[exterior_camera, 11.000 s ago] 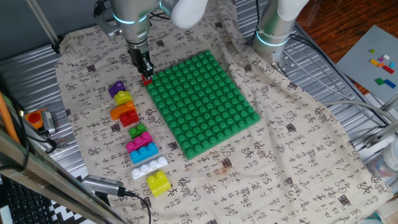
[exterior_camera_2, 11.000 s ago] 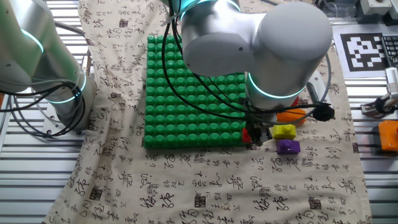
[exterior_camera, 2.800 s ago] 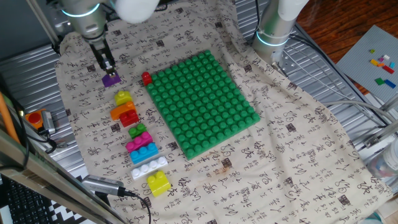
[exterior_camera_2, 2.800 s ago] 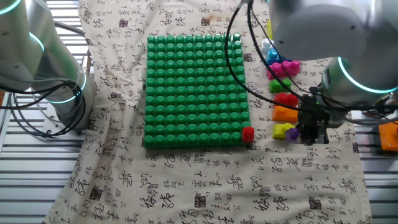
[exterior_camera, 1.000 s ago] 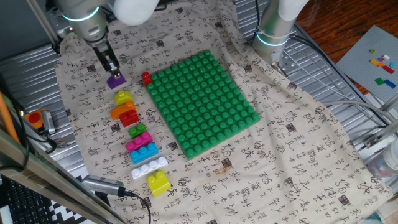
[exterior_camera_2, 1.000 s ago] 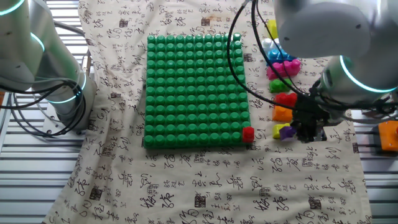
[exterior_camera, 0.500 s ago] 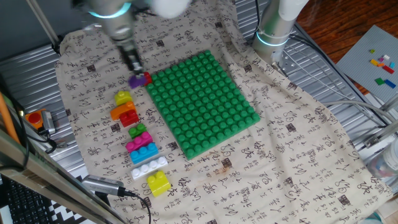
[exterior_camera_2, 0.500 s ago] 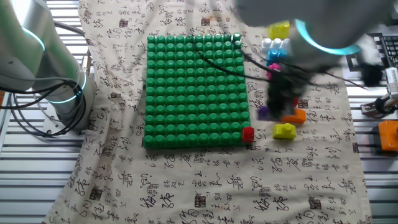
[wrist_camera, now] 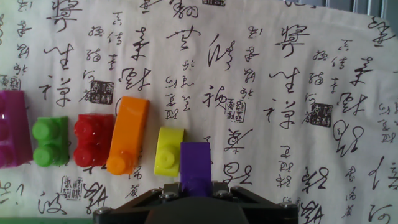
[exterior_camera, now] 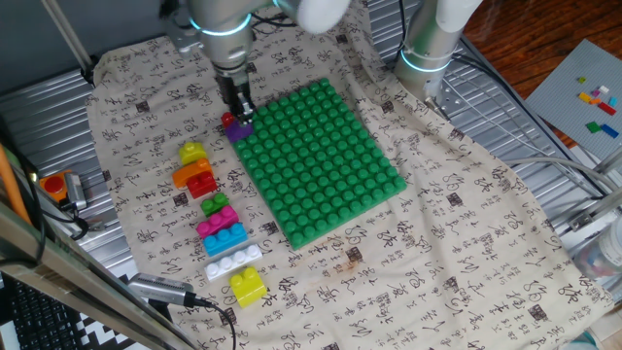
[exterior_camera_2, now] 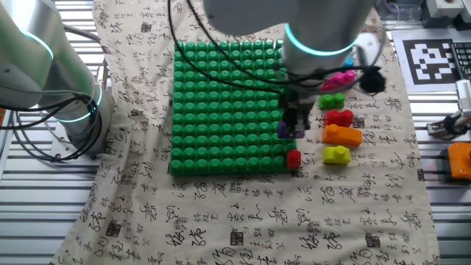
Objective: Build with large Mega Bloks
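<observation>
My gripper (exterior_camera: 238, 115) is shut on a purple Mega Blok (exterior_camera: 241, 127) and holds it over the far-left corner of the green studded baseplate (exterior_camera: 321, 165), right beside a small red brick (exterior_camera: 228, 121). The other fixed view shows the purple brick (exterior_camera_2: 283, 130) just above the red brick (exterior_camera_2: 293, 158) at the baseplate (exterior_camera_2: 221, 103) edge. In the hand view the purple brick (wrist_camera: 195, 167) sticks out between the jaws of the gripper (wrist_camera: 195, 188). Loose bricks lie in a row on the cloth: yellow (exterior_camera: 192, 153), orange (exterior_camera: 189, 172), red (exterior_camera: 202, 185), green (exterior_camera: 215, 204), pink (exterior_camera: 216, 223), blue (exterior_camera: 226, 239), white (exterior_camera: 233, 261), yellow (exterior_camera: 248, 285).
A second robot arm's base (exterior_camera: 428, 49) stands behind the baseplate. An orange device (exterior_camera: 56, 185) sits at the left table edge. A grey plate with tiny bricks (exterior_camera: 595, 97) lies far right. Patterned cloth covers the table.
The gripper has carried the purple brick from the far end of the brick row rightwards to the baseplate's corner beside the red brick.
</observation>
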{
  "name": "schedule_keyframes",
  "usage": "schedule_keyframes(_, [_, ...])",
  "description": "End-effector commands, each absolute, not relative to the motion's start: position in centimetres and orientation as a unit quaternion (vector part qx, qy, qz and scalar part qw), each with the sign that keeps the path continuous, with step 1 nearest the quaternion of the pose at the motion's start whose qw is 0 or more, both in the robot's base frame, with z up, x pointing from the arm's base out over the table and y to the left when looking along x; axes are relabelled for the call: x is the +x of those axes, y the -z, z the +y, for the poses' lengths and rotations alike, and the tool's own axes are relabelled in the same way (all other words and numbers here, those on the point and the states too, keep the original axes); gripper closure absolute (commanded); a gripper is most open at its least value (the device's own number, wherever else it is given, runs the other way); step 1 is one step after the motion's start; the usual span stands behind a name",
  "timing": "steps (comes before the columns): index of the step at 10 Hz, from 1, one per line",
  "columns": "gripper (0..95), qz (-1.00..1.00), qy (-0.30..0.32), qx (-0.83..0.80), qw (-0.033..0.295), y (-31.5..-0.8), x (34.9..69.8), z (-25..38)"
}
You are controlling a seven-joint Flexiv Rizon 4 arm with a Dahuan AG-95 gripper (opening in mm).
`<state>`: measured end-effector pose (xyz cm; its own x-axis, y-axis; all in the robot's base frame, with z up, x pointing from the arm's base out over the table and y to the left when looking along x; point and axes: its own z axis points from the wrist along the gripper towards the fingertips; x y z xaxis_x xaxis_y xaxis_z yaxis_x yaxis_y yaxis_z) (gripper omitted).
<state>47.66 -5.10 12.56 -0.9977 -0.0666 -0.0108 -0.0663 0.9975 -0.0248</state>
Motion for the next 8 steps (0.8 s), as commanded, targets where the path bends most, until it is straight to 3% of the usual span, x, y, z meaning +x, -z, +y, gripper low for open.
schedule_keyframes(1, [95.0, 0.999, 0.012, -0.034, 0.009, -12.0, 47.5, -5.3])
schedule_keyframes(8, [95.0, 0.999, 0.012, -0.038, 0.019, -9.7, 47.1, -4.9])
